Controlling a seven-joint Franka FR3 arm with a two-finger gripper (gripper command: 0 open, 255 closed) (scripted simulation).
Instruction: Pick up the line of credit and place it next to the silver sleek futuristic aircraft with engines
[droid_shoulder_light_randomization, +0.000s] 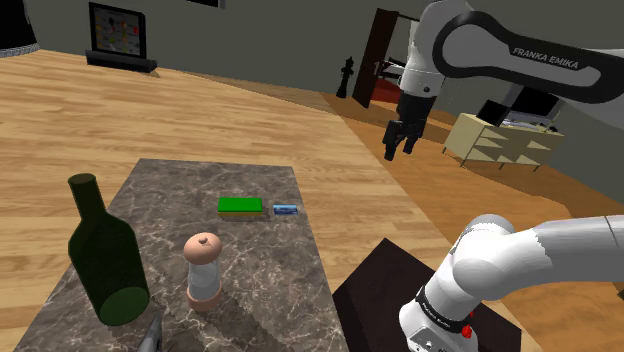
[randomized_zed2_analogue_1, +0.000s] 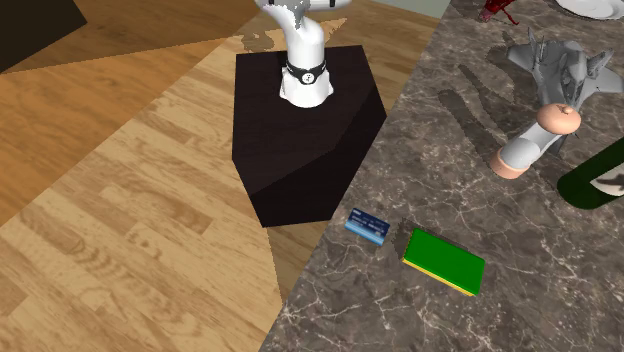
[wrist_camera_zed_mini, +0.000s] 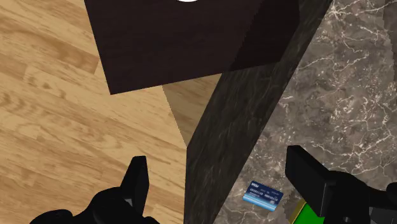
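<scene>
Marbled table (droid_shoulder_light_randomization: 250, 270) on a plank floor, dark stand (randomized_zed2_analogue_1: 305, 130) just off its edge

Gripper (droid_shoulder_light_randomization: 400, 140) hangs high, out beyond the table's right edge in the shoulder view; fingers spread apart, nothing between them

Blue card (droid_shoulder_light_randomization: 287, 209), taken to be the line of credit, lies flat on the table near the stand-side edge, just right of a green block (droid_shoulder_light_randomization: 240, 205) in the shoulder view, with a narrow gap between them. In the wrist view the card (wrist_camera_zed_mini: 263, 194) sits well below the hand, nearer the finger on the block's side

Silver aircraft (randomized_zed2_analogue_1: 558, 68) is well apart from the card, past a pale grinder (randomized_zed2_analogue_1: 530, 142) and a dark green bottle (randomized_zed2_analogue_1: 595, 180)

Step in hand, as I read it: the approach. Shift the hand over the card first, then come straight down. The card is thin, so the fingertips likely need to reach the surface. Straddle it so neither finger lands on the block
</scene>
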